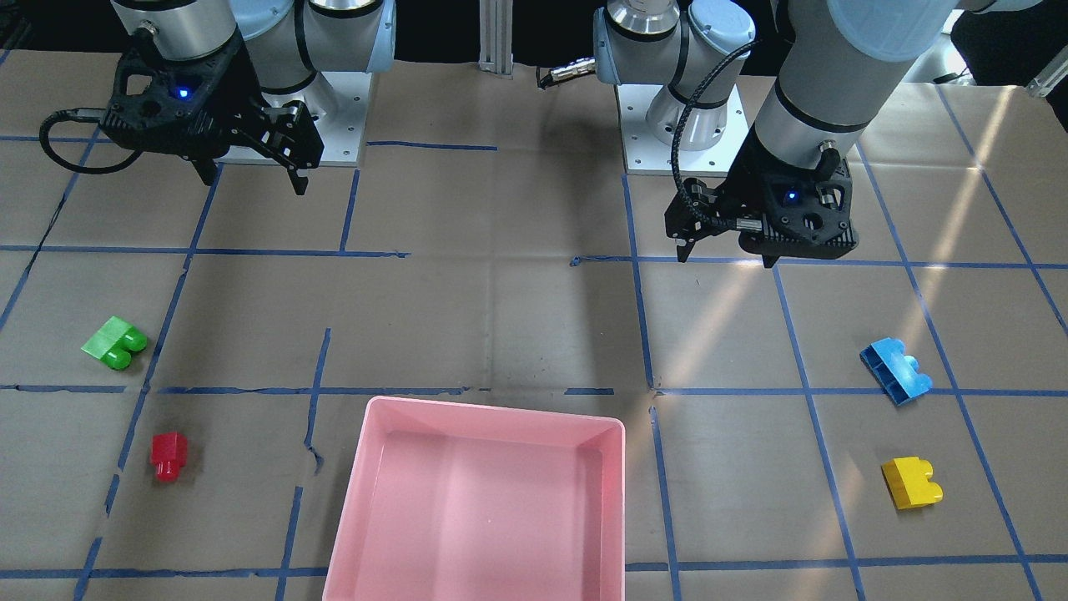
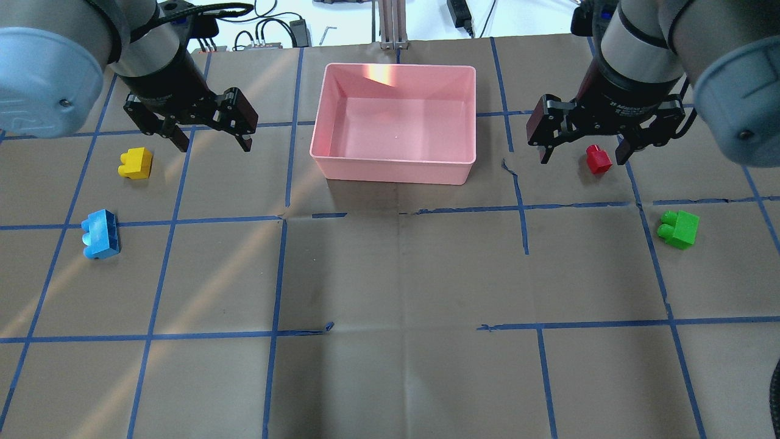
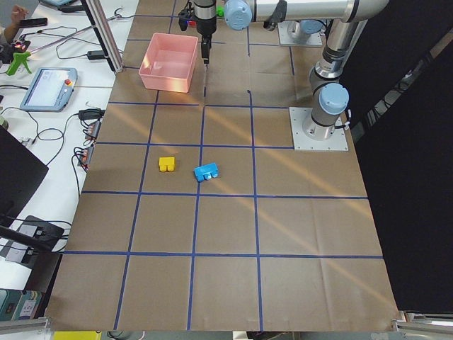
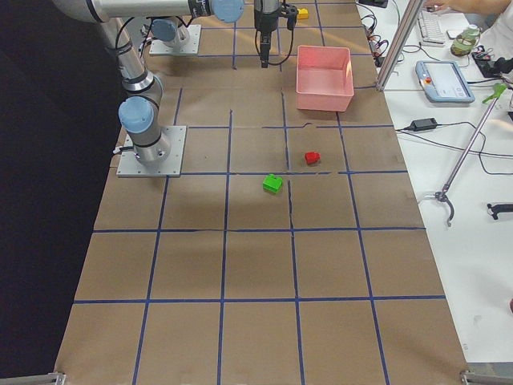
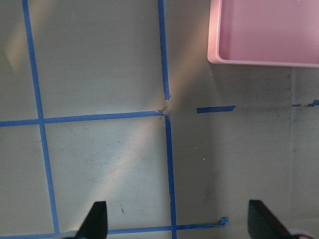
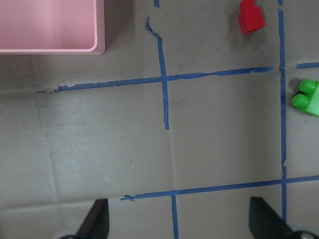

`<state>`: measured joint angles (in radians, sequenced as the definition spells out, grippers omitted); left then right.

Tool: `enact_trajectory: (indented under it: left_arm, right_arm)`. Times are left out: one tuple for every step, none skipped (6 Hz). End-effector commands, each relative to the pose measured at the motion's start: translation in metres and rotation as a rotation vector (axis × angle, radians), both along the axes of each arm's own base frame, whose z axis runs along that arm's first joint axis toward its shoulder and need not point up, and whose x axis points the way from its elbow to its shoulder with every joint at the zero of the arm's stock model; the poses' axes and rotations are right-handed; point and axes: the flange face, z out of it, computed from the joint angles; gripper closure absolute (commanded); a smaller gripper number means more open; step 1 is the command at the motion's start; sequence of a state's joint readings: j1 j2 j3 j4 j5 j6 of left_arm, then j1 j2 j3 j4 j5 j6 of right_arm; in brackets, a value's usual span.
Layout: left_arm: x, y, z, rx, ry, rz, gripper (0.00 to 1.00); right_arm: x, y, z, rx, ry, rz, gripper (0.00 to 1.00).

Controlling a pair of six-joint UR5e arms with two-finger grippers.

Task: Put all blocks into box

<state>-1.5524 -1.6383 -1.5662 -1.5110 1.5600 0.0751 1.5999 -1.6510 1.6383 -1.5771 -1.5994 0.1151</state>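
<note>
Blue-taped table (image 2: pixel 396 274), pink box (image 2: pixel 393 172), green block (image 2: pixel 679 228), red block (image 2: pixel 598 160), blue block (image 2: pixel 100 233), yellow block (image 2: pixel 136 163)

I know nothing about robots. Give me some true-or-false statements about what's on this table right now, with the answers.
1. The pink box is empty. True.
2. The red block lies inside the box. False: it sits on the table, outside the box.
3. The yellow block and blue block lie on the robot's left side. True.
4. The right arm's jaws hold the green block. False: it lies on the table, and both arms' jaws are open and empty.
</note>
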Motion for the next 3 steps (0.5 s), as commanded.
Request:
enact_trajectory:
  left_arm:
    - [0.0, 0.0, 0.0, 0.0, 0.0, 0.0, 0.02]
    - [0.0008, -0.0002, 0.0, 0.0, 0.0, 0.001, 0.02]
    - [0.0024, -0.0011, 0.0017, -0.005, 0.0, 0.002, 0.01]
  right_arm:
    - [0.0, -0.0001, -0.0002, 0.001, 0.001, 0.0, 0.0]
    - [0.0, -0.0001, -0.0002, 0.001, 0.001, 0.0, 0.0]
    - [-0.0001, 0.0004, 0.0005, -0.001, 0.0, 0.0, 0.0]
